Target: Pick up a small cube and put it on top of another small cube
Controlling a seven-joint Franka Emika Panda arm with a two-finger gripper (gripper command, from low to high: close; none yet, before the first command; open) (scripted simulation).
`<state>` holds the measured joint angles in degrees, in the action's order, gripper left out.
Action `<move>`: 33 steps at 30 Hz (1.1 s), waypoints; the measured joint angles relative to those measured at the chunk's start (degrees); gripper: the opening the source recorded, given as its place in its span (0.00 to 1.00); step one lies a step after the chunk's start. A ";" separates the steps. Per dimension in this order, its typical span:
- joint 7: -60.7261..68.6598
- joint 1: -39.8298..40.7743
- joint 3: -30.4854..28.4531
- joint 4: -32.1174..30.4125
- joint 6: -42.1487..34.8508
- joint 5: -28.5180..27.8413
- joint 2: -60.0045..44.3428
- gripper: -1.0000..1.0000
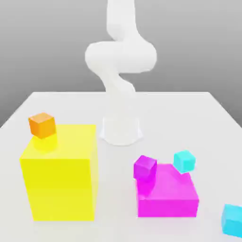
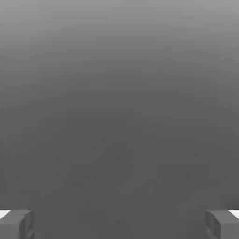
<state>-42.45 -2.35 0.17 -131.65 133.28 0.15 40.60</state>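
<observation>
The small plain cyan-blue cube [image 1: 232, 220] sits on the white tabletop [image 1: 71, 106] at the near corner on the exterior view's right, partly cut by the frame edge, well apart from everything but the flat magenta block [image 1: 168, 198] beside it. The slightly greener turquoise small cube [image 1: 184, 161] rests at the far corner of that magenta block, and a small magenta cube [image 1: 144, 167] sits tilted at the block's other far corner. A small orange cube [image 1: 42, 125] stands on the large yellow block [image 1: 61, 177] on the exterior view's left. The white robot arm [image 1: 120, 56] rises from its base [image 1: 121, 131] at the middle of the table and leaves the frame at the top — the gripper itself is not visible in the exterior view. The hand view shows only the two grey fingertips [image 2: 16, 224] at opposite edges of the picture, spread wide with nothing between them, against a plain grey backdrop; the gripper [image 2: 119, 225] is therefore fully parted and empty. No cube, block or table surface appears in the hand view, so the hand seems to be pointed away from the work surface. Judgement: the cyan-blue cube lies below the raised hand and off toward the exterior view's right and near edge — the coming move calls for a descent and reach in that direction. The cube has no long axis; its faces look roughly square to the table edges. Only the exterior view locates the cubes; only the hand view shows the fingers.
</observation>
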 joint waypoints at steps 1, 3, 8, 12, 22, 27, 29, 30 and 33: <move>1.46 -1.00 0.09 0.06 0.65 0.07 -2.26 0.50; 4.24 -2.87 0.30 0.17 1.87 0.19 -6.55 0.50; 11.05 -7.05 1.21 0.42 4.85 0.60 -16.97 0.50; 16.38 -9.91 2.46 0.63 7.24 0.79 -25.27 0.50; 27.79 -16.92 6.44 1.14 13.18 -1.46 -46.09 0.50; 31.96 -19.37 8.25 1.43 16.07 -4.76 -56.63 0.50; 33.00 -20.55 8.54 1.69 17.53 -6.38 -60.85 0.50; 32.94 -21.00 8.33 2.00 18.80 -7.08 -62.94 0.50; 32.10 -22.31 6.96 3.20 23.36 -8.75 -69.15 0.50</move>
<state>-10.35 -24.66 7.13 -128.45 156.64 -8.60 -28.54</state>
